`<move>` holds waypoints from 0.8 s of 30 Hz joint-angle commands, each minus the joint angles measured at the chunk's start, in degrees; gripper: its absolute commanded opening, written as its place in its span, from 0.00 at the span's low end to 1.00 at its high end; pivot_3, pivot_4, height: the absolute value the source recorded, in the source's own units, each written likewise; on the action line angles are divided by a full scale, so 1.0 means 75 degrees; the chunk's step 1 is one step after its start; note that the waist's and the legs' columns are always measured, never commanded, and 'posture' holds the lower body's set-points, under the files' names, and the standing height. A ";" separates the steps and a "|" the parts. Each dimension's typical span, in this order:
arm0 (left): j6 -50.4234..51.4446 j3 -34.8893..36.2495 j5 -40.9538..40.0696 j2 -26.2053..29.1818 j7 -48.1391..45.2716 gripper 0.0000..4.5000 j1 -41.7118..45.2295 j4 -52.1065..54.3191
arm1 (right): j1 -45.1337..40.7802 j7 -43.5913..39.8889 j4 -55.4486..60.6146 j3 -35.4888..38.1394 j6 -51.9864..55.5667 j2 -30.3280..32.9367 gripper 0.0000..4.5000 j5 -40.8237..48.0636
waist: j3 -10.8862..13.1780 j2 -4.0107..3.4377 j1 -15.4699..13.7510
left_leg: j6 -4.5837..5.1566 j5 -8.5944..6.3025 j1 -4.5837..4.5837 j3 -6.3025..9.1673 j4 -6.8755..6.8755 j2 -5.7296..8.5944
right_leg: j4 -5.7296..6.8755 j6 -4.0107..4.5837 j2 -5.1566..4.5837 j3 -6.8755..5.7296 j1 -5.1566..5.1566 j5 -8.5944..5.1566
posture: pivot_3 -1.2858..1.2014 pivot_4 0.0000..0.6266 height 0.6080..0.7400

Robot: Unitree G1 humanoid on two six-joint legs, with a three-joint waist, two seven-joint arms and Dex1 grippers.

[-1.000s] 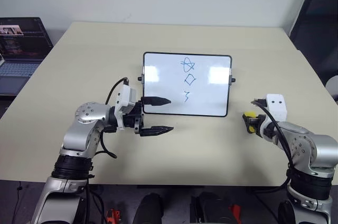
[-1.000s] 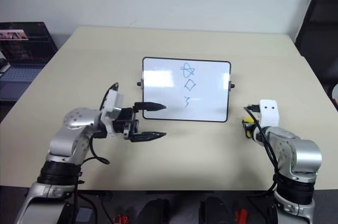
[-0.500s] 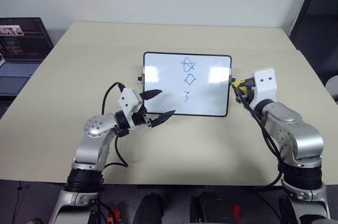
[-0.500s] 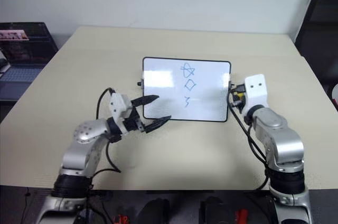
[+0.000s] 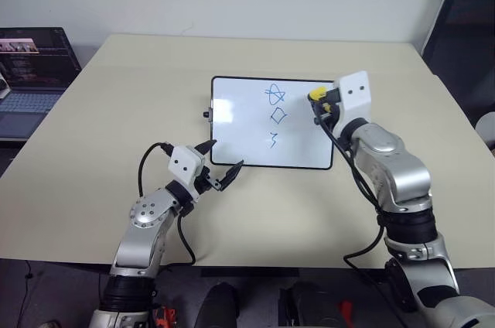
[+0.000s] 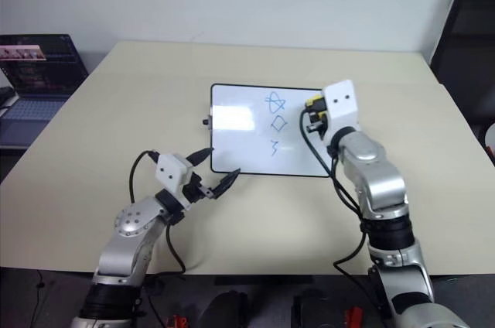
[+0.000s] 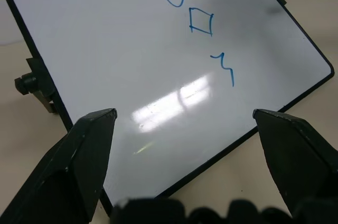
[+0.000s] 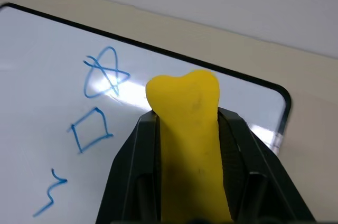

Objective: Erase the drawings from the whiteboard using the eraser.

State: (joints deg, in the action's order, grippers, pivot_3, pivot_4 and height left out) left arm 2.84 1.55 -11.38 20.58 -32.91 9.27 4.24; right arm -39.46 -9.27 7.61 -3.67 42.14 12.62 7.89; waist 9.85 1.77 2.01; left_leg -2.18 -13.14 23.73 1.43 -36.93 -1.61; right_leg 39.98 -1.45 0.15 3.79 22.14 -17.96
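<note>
The whiteboard (image 5: 240, 131) stands tilted on the beige table (image 5: 116, 111), black-framed. The drawings run in a blue column right of its middle: a star (image 5: 275, 96), a diamond (image 5: 279, 117) and a squiggle (image 5: 273, 140). My right gripper (image 5: 320, 104) is shut on the yellow eraser (image 5: 317, 94), held in front of the board's upper right part, just right of the star (image 8: 105, 78). The eraser (image 8: 187, 129) sticks out between the black fingers. My left gripper (image 5: 225, 155) is open at the board's near left corner, and the board (image 7: 132, 55) lies ahead between its fingers.
An open laptop (image 5: 31, 65) sits off the table's left edge. A dark chair (image 5: 464, 26) stands at the far right. Bare tabletop lies in front of and around the board.
My right arm rose and swung left with the eraser, from the table right of the board to the board's upper right. The left gripper sank and turned toward the board's near left corner.
</note>
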 commanded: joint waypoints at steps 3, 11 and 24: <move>-0.0329 -0.0035 0.0090 -0.0079 0.0155 1.00 -0.0023 0.0320 | -0.0541 -0.0110 -0.0529 -0.0166 -0.0713 -0.0305 0.24 -0.0172 | 0.0000 0.0000 -0.0010 | 0.0000 0.0000 0.0002 0.0000 0.0001 0.0001 | -0.0003 0.0000 -0.0005 -0.0001 0.0000 0.0000 | 0.52 0.24 1.00; -0.0448 -0.0240 0.0046 -0.0121 -0.0011 1.00 0.0358 0.0148 | -0.1394 -0.0037 -0.2235 -0.0366 -0.1831 -0.0286 0.24 -0.0856 | 0.0000 0.0000 -0.0011 | 0.0000 0.0000 0.0002 -0.0001 -0.0001 0.0004 | -0.0001 0.0001 -0.0007 -0.0006 0.0002 0.0001 | 0.52 0.24 1.00; -0.0392 -0.0135 -0.0008 -0.0038 -0.0016 1.00 0.0524 0.0209 | -0.1817 -0.0129 -0.3099 -0.0526 -0.2425 -0.0391 0.24 -0.1495 | 0.0001 -0.0001 -0.0006 | 0.0000 0.0000 0.0005 -0.0006 0.0006 0.0000 | -0.0004 0.0001 -0.0010 -0.0003 0.0009 0.0000 | 0.52 0.24 1.00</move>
State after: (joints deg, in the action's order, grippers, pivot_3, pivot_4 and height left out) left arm 0.79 -0.29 -10.99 19.94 -33.16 11.94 3.98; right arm -51.11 -9.94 -16.45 -7.02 25.22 10.10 -2.79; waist 9.85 1.77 1.96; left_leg -2.18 -13.14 23.77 1.38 -36.89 -1.61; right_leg 39.96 -1.45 0.08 3.76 22.20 -17.95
